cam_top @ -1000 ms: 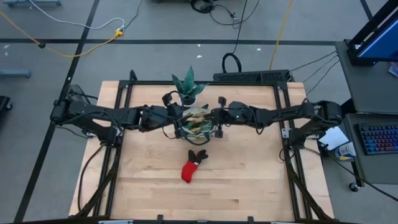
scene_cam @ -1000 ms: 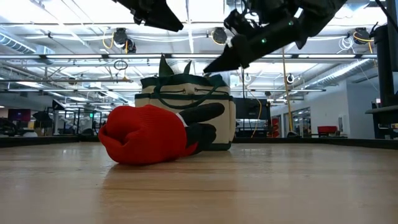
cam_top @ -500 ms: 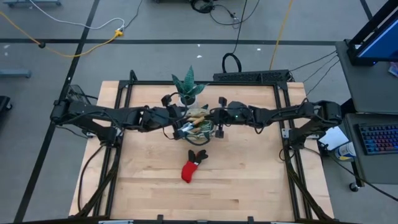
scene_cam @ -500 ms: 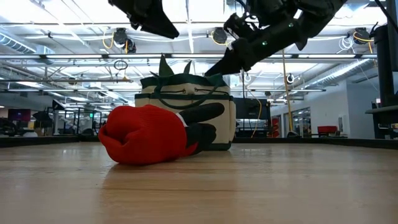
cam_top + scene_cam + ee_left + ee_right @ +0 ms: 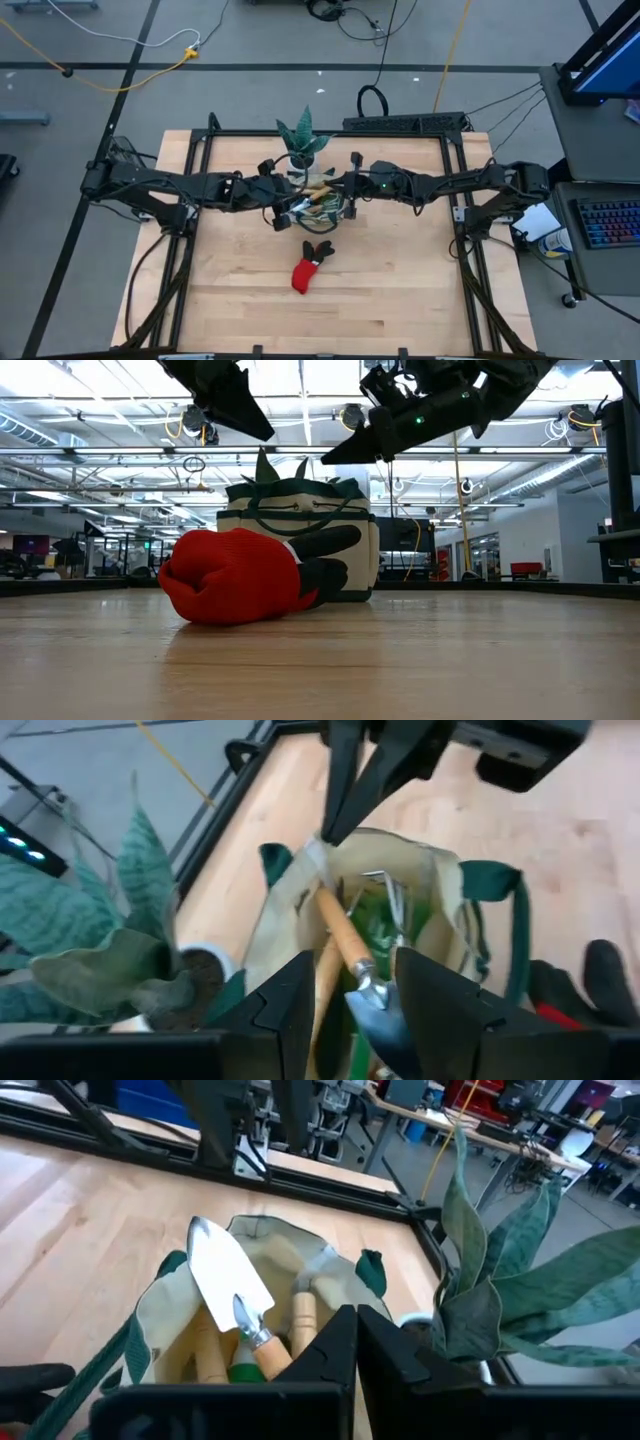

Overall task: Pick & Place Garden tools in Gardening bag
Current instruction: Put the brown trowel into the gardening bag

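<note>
- A pale wooden table framed by black rails, sitting on a grey floor with cables trailing across it; a blue-lit keyboard sits off to the right.
- From table height, the room behind is an open workshop with ceiling pipes and lights.
- The gardening bag sits at the middle of the table towards the back edge, and the spiky plant in its white pot stands just behind it.
- Compared with a second ago, the left gripper has come down a little and now hangs over the bag's mouth, fingers spread apart, nothing in them.
- The right gripper has lifted a touch in the low view and stays over the bag's far rim, fingers pressed together and empty.
- The red-and-black glove has not moved: it lies alone on the wood in front of the bag, well apart from both grippers.
- The bag is beige with dark green trim and loop handles, its mouth open.
- Inside, a trowel stands blade up, wooden handles lean beside it, and something green shows deeper down.
</note>
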